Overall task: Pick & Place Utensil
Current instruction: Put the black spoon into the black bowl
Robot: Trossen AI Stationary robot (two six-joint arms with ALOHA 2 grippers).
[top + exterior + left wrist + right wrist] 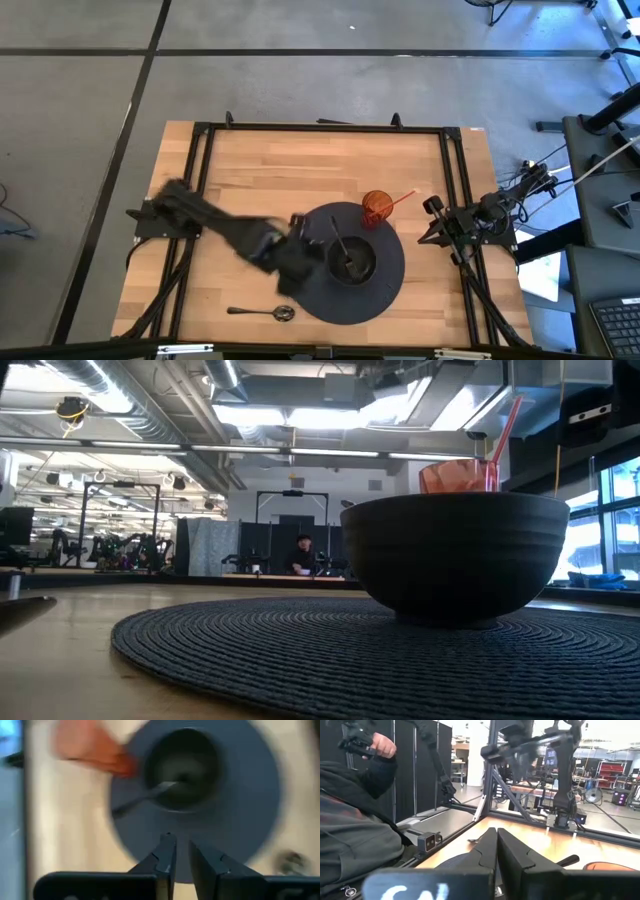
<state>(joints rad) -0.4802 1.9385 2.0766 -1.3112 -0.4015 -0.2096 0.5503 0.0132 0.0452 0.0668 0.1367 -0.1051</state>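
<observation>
Beside the bowl [352, 262], left claw [297, 262] hangs nearly closed, empty; a utensil [342, 243] rests inside. Risk: a swing could clip the cup [376, 208].

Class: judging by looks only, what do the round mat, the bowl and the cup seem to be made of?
Mat: probably woven cord, dark, with concentric ribs. Bowl: matte dark, perhaps ceramic or plastic; the look leaves it open. Cup: see-through orange, likely plastic.

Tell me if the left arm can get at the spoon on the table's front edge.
Probably yes. The spoon lies alone on bare wood, just off the placemat, close to the left end effector.
</observation>
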